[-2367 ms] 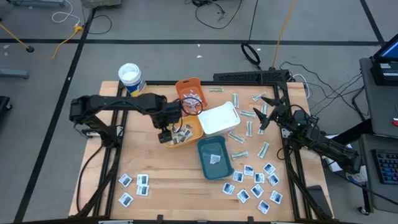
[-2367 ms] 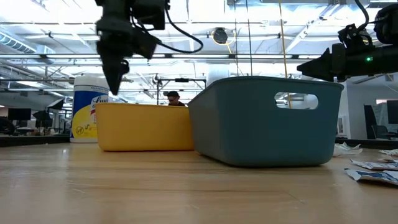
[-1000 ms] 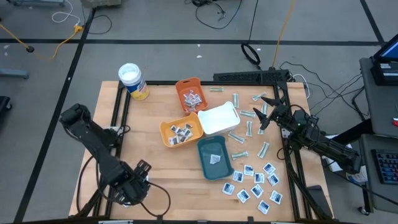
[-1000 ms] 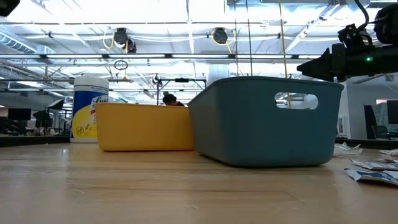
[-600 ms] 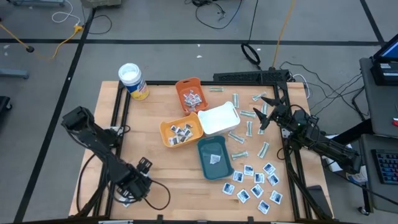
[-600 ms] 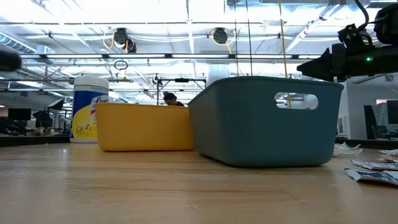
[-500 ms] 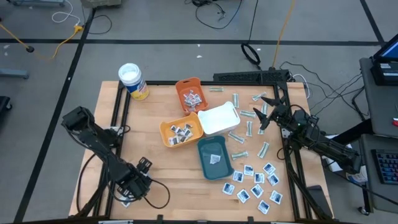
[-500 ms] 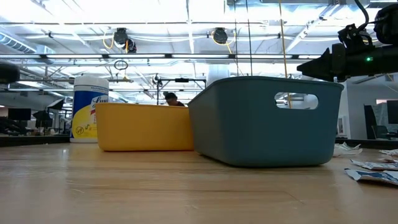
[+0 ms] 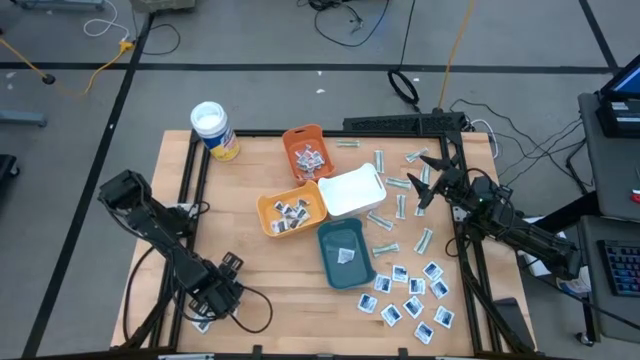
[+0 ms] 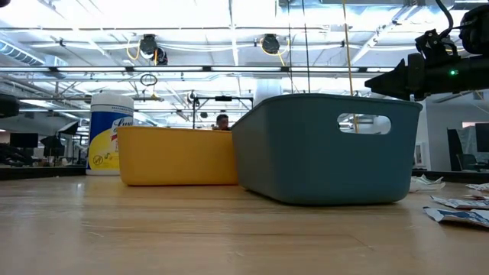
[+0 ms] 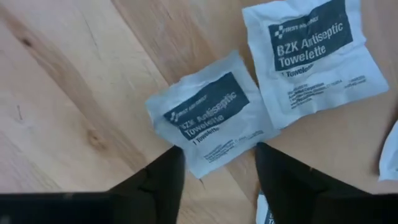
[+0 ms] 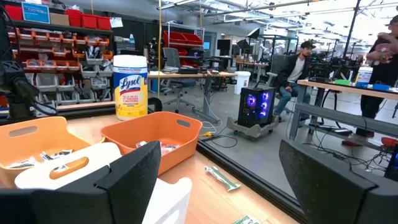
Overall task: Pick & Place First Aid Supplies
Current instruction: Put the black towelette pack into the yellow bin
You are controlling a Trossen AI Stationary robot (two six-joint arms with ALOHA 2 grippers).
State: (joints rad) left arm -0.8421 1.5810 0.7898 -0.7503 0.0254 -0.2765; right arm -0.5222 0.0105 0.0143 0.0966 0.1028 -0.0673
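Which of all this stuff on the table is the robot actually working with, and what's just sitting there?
Part of the job:
BZK antiseptic towelette sachets
blue-print sachets
grey-green strips
orange trays, white tray, teal tray

Just lying about:
Lysol canister

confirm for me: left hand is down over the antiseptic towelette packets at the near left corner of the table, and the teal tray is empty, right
Not quite. The left hand is over the antiseptic towelette packets at the near left corner, but the teal tray is not empty: the high view shows one white packet lying in it.
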